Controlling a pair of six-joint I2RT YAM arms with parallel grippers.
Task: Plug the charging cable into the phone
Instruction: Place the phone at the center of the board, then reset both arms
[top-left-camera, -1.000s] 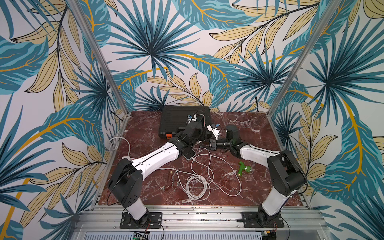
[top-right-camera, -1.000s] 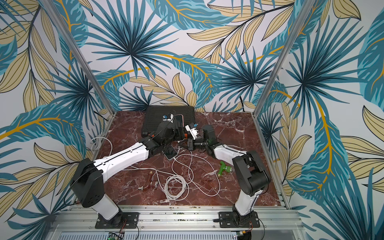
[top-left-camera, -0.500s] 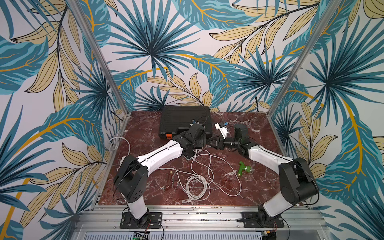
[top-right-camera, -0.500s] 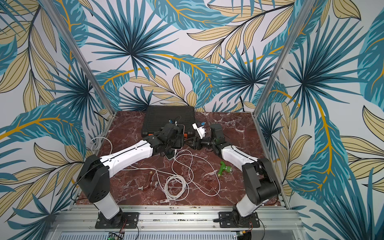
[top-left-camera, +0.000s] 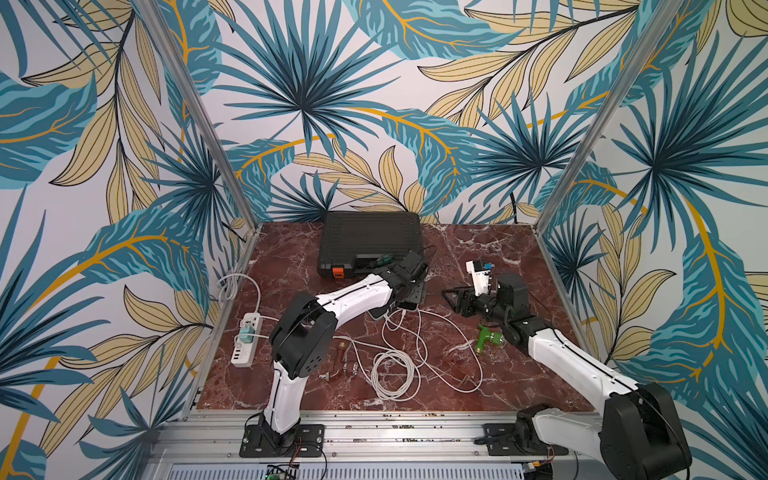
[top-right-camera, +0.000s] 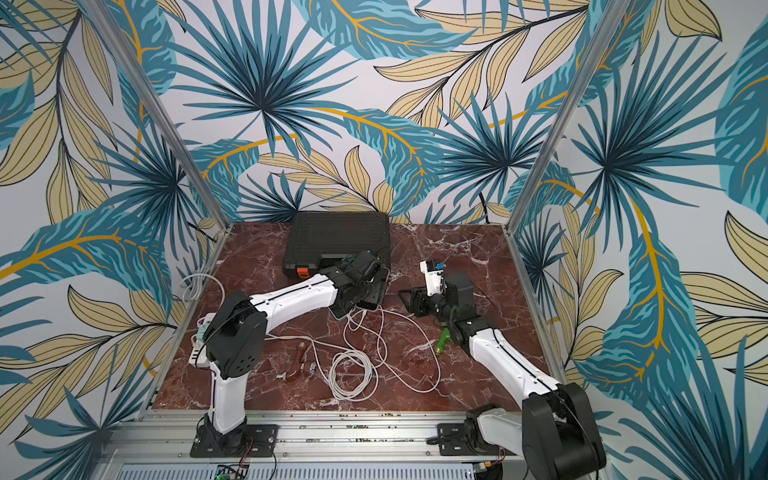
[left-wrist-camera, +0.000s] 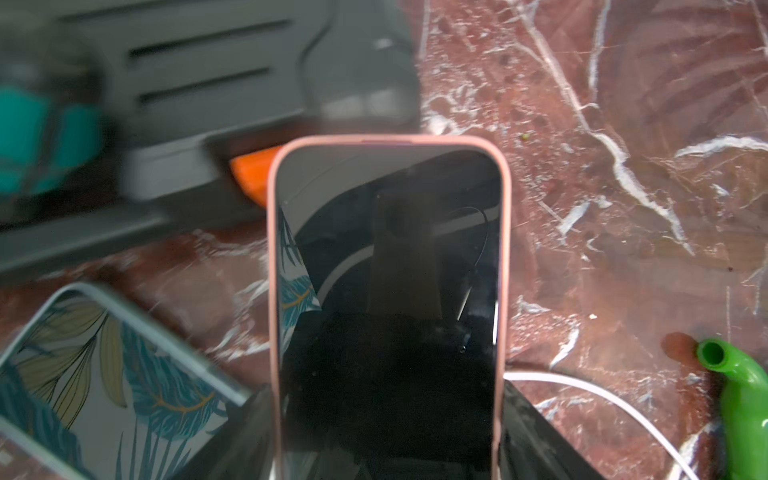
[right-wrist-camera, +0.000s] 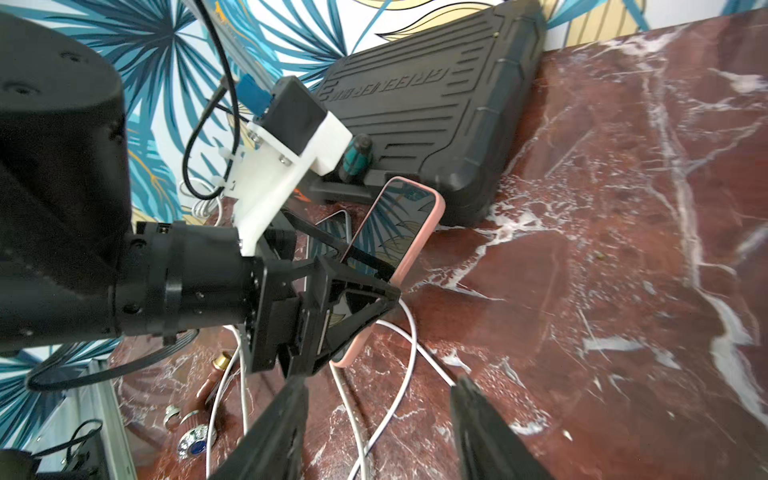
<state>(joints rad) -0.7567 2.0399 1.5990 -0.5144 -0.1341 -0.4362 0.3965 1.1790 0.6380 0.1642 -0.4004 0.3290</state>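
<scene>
A phone (left-wrist-camera: 386, 249) in a pink case stands tilted on its lower end near the middle of the table. My left gripper (left-wrist-camera: 386, 415) is shut on its two long edges; the same grip shows in the right wrist view, on the phone (right-wrist-camera: 397, 220). The white charging cable (right-wrist-camera: 409, 332) runs up to the phone's bottom end and lies in loose loops (top-left-camera: 395, 370) on the marble. Whether its plug sits in the port is hidden. My right gripper (right-wrist-camera: 380, 386) is open and empty, a short way right of the phone, also seen in both top views (top-left-camera: 453, 297) (top-right-camera: 411, 301).
A second phone (left-wrist-camera: 104, 374) lies flat beside the held one. A black tool case (top-left-camera: 370, 237) stands at the back. A green pipe fitting (top-left-camera: 484, 338) lies under my right arm. A white power strip (top-left-camera: 247, 338) lies at the left edge, brass fittings (top-left-camera: 340, 361) near the front.
My right gripper has opened and drawn back to the right, away from the phone's end. The left gripper still holds the phone in about the same place.
</scene>
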